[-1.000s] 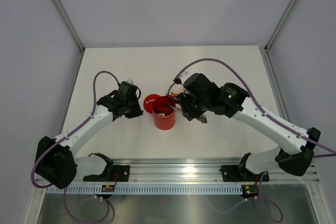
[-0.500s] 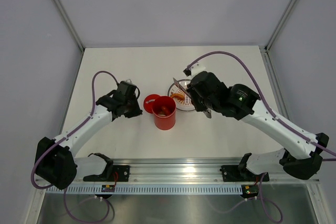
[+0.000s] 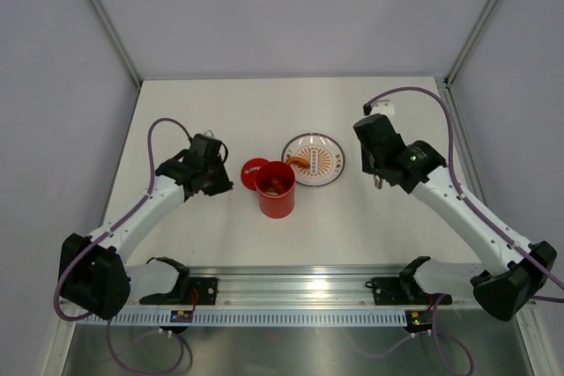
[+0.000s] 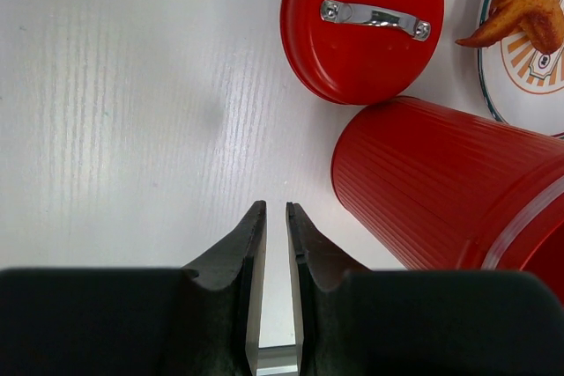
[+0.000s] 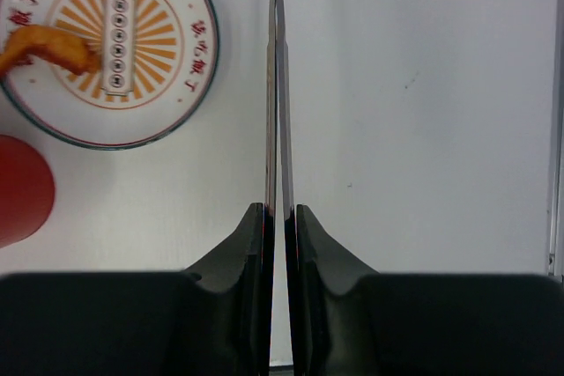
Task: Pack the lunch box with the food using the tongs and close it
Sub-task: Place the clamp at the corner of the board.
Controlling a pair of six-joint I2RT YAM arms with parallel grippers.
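The red lunch box stands open in the middle of the table, with some food showing inside. Its round lid lies flat beside it, metal handle up. One orange-brown fried piece rests on the white plate. My right gripper hovers right of the plate, shut on the slim tongs, whose two arms are pressed together with nothing between their tips. My left gripper sits low, left of the lid and tub, its jaws a narrow gap apart and empty.
The plate has an orange sunburst print and a dark rim. Grey walls and metal posts enclose the white table. The rail with both arm bases runs along the near edge.
My right arm has swung from over the lunch box to the right, past the plate, and its jaws have squeezed the tongs together. The left arm has drifted slightly left.
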